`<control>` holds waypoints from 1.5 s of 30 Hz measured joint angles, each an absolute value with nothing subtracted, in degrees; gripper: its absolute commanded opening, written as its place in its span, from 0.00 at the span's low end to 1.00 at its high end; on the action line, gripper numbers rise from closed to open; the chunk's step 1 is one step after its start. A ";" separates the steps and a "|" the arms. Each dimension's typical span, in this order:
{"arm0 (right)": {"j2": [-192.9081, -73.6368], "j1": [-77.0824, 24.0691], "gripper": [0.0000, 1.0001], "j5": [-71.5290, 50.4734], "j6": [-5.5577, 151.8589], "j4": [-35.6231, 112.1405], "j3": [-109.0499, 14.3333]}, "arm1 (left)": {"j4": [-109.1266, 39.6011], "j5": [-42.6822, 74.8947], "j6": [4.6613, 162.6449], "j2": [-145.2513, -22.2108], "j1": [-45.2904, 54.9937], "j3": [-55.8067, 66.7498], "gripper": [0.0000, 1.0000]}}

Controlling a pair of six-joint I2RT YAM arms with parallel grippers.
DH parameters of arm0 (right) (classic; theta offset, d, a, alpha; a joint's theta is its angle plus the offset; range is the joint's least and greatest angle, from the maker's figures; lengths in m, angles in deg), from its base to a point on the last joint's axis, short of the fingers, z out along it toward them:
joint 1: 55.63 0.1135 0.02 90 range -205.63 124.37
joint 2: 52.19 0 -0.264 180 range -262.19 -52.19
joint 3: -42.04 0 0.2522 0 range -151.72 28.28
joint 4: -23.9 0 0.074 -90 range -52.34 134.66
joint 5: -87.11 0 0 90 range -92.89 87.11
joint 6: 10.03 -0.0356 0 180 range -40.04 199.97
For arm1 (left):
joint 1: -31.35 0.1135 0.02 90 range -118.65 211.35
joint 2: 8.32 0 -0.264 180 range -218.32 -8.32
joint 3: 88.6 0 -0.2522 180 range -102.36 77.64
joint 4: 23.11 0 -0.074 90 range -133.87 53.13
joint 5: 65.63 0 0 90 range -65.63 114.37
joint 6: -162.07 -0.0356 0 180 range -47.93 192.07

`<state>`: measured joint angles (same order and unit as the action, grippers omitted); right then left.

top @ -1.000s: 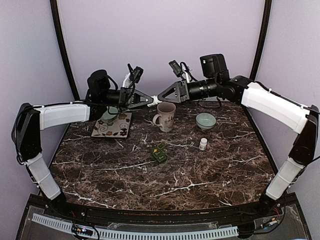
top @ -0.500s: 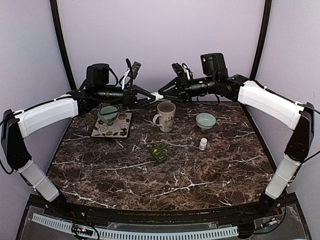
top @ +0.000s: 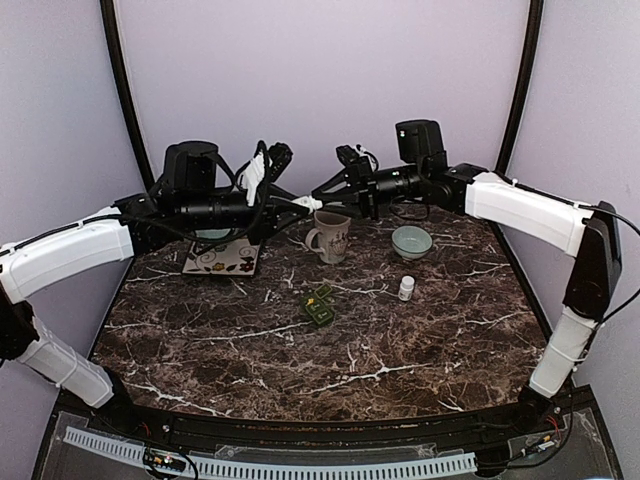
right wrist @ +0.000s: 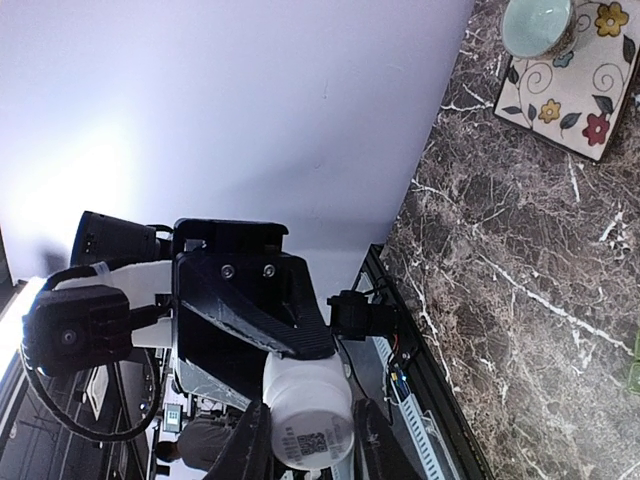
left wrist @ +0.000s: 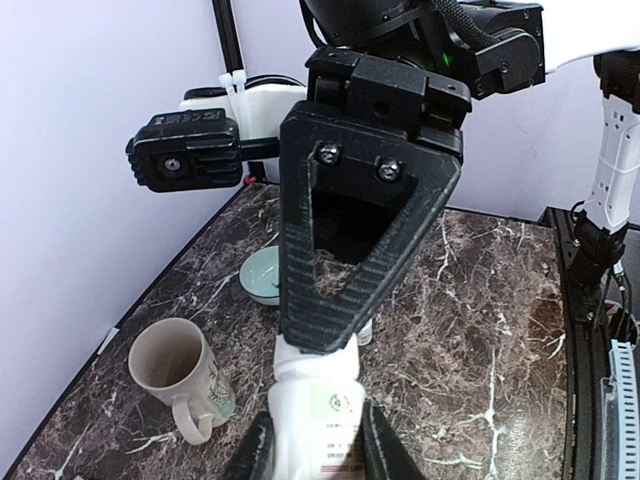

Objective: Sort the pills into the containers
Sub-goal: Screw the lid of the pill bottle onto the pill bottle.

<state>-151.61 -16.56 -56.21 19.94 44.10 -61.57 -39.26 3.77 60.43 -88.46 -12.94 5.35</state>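
The left gripper (left wrist: 318,455) and right gripper (right wrist: 310,445) each clamp one end of the pill bottle (top: 309,203), raised beside the far mug (top: 330,232), probably to twist its cap off

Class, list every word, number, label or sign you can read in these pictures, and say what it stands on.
Nothing here reads clearly enough to quote.
white bottle: label with a green mark and a red strip, print too small to read.
Its label in the right wrist view: a square code, blurred.
mug: painted pattern, no lettering visible.
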 measured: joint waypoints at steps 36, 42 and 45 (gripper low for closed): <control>-145.38 -18.31 0.57 -50.39 33.44 44.21 -60.41 | -30.84 -6.99 71.71 -86.45 -9.71 11.21 0.01; -144.61 -18.31 0.57 -48.36 44.66 50.00 -59.69 | -30.93 -23.55 82.20 -93.23 -5.34 6.03 0.02; -142.84 -18.31 0.57 -47.92 48.46 51.29 -58.59 | -29.64 -31.12 88.17 -97.93 -4.81 4.10 0.02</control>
<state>-142.84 -18.31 -47.92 48.46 51.29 -58.59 -29.64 -31.12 88.17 -97.93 -4.81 4.10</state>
